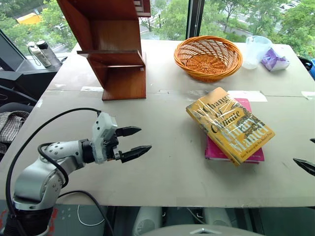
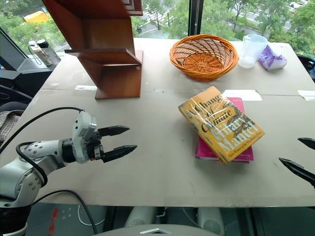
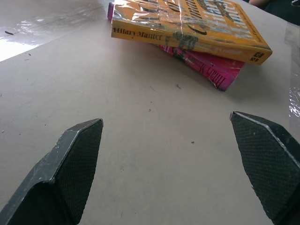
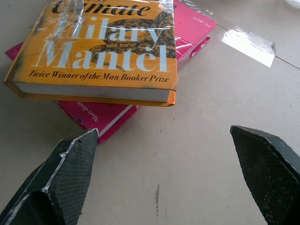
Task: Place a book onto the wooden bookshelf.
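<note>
Bench (image 1: 162,162): grey surface carrying everything.
Wooden bookshelf (image 1: 115,54): upright at 11 o'clock, its boards bare.
Book (image 1: 229,124): yellow, at 3 o'clock, lying askew on a pink book (image 1: 216,151).
Wicker basket (image 1: 208,57): at 1 o'clock, nothing in it.
Plastic cup (image 1: 256,51): beside the basket, contents unclear.
Left gripper (image 1: 133,142): at 8 o'clock, jaws spread, holding nothing.
Right gripper (image 2: 299,157): at 4 o'clock, jaws spread, holding nothing.
Step in hand: reach; judged best to close both sides on the yellow cover's overhanging edges, leaving the pink one flat.
</note>
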